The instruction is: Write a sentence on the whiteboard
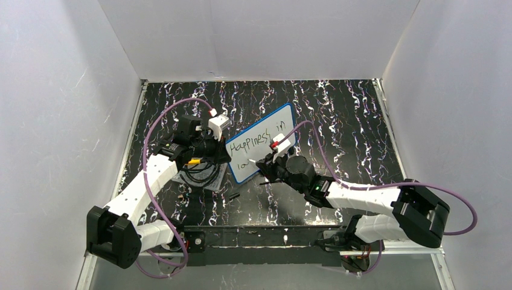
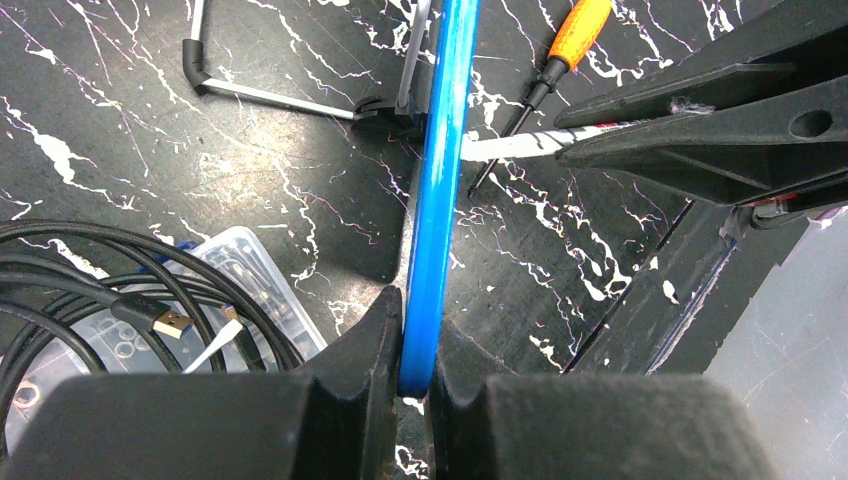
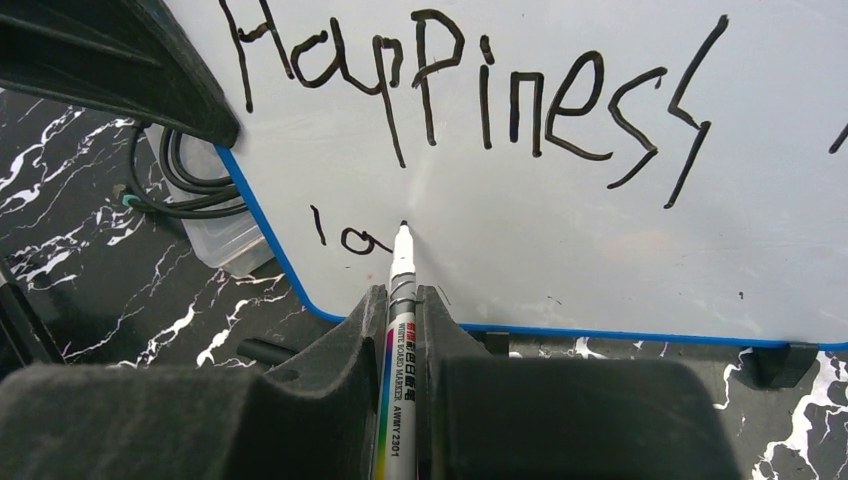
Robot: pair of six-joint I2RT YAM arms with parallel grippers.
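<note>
Two-line black sentence point(image 3: 486, 100) — blue-rimmed whiteboard point(image 3: 560, 230)

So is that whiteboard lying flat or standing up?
Standing up: the whiteboard rests on its bottom edge, with the left gripper clamped on its blue rim.

The board point(image 1: 265, 134) stands right in front of the right gripper point(image 3: 402, 300), at the tip of its marker point(image 3: 402, 262), blocking the way ahead. A tray point(image 2: 250, 265) of cable point(image 2: 120, 305) sits just left of the left gripper point(image 2: 418, 340), which pinches the board's edge. Right of the right gripper, the surface point(image 1: 350, 121) is open.
</note>
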